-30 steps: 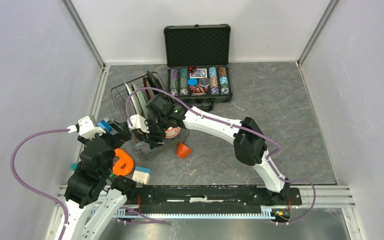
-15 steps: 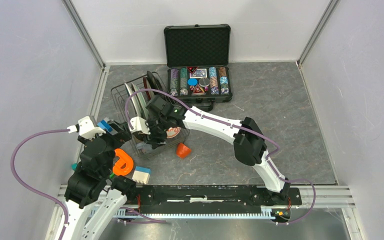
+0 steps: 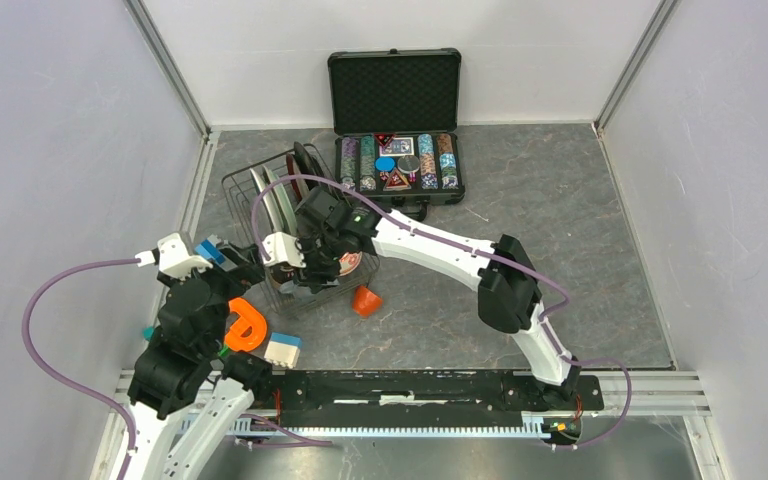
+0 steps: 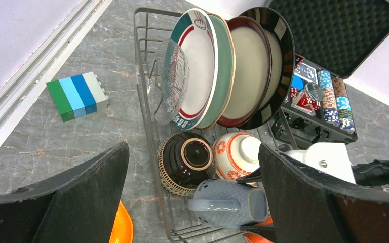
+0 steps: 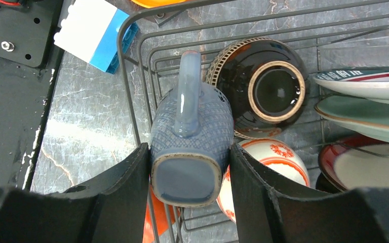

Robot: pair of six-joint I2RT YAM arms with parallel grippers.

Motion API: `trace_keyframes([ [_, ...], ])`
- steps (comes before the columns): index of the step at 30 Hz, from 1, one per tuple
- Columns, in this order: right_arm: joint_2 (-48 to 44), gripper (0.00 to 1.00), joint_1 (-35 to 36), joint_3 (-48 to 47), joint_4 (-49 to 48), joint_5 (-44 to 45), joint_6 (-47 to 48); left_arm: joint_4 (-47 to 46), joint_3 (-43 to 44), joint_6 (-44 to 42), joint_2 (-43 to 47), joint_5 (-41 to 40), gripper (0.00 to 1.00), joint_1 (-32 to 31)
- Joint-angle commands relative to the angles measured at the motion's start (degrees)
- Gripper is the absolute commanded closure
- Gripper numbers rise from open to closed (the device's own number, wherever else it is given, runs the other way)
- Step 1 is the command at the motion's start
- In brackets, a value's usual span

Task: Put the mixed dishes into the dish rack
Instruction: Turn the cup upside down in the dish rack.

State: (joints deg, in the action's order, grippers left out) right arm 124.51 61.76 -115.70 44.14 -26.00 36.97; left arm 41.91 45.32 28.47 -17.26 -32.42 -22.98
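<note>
The black wire dish rack (image 3: 236, 186) holds several upright plates (image 4: 201, 66), a dark bowl (image 4: 192, 154) and a red-patterned bowl (image 4: 235, 151). My right gripper (image 3: 305, 272) reaches into the rack's near end. It is shut on the base of a blue-grey mug (image 5: 192, 126), which lies on its side with the handle up. The mug also shows in the left wrist view (image 4: 233, 202). My left gripper (image 4: 192, 152) is open and empty, just left of the rack (image 4: 143, 76). An orange cup (image 3: 365, 300) stands on the table right of the rack.
An orange ring toy (image 3: 245, 325) and a white-and-blue block (image 3: 282, 348) lie near the left arm. A green-and-blue block (image 4: 78, 95) lies left of the rack. The open poker chip case (image 3: 395, 130) stands behind. An orange object (image 5: 159, 212) shows partly under the mug.
My right arm has shifted slightly toward the back with the mug still in its jaws. The left arm has barely moved.
</note>
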Motion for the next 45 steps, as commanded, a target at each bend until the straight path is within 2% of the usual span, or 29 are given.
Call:
trace_keyframes([
  [1, -5.9, 0.95, -0.4, -0.4, -0.4, -0.3, 2.2, -1.5, 0.0, -0.4, 0.9, 0.8, 0.0, -0.1],
  [10, -2.5, 0.95, -0.5, -2.7, 6.3, 3.1, 4.6, -1.5, -0.2, -0.3, 0.6, 1.0, 0.0, -0.1],
  [21, 2.8, 0.9, -0.5, -5.5, 6.3, 3.9, 4.5, -2.2, -0.6, 0.1, -0.2, 1.6, 0.0, 0.0],
  [25, 3.5, 0.75, -0.5, -5.4, 5.7, 3.7, 4.0, -2.6, -0.6, 0.1, -0.3, 1.6, 0.0, -0.1],
  [27, 3.2, 0.55, -0.5, -5.1, 5.0, 4.3, 3.5, -2.7, -0.7, 0.0, -0.5, 1.7, 0.0, -0.1],
  [29, 2.8, 0.4, -0.5, -4.5, 3.9, 4.1, 3.1, -2.7, -0.7, 0.0, -0.7, 1.8, 0.0, -0.1],
  [32, 1.3, 0.25, -0.5, -3.4, 1.7, 2.4, 2.4, -2.8, -0.6, 0.0, -0.9, 1.7, 0.0, -0.1],
  [37, -1.9, 0.17, -0.5, 0.4, -2.5, -1.3, 1.8, -3.0, -0.5, -0.2, -1.0, 1.7, 0.0, -0.1],
  [45, -5.7, 0.14, -0.5, 4.1, -6.2, -3.1, 0.3, -2.8, -0.3, -0.1, -0.8, 2.0, 0.0, -0.1],
])
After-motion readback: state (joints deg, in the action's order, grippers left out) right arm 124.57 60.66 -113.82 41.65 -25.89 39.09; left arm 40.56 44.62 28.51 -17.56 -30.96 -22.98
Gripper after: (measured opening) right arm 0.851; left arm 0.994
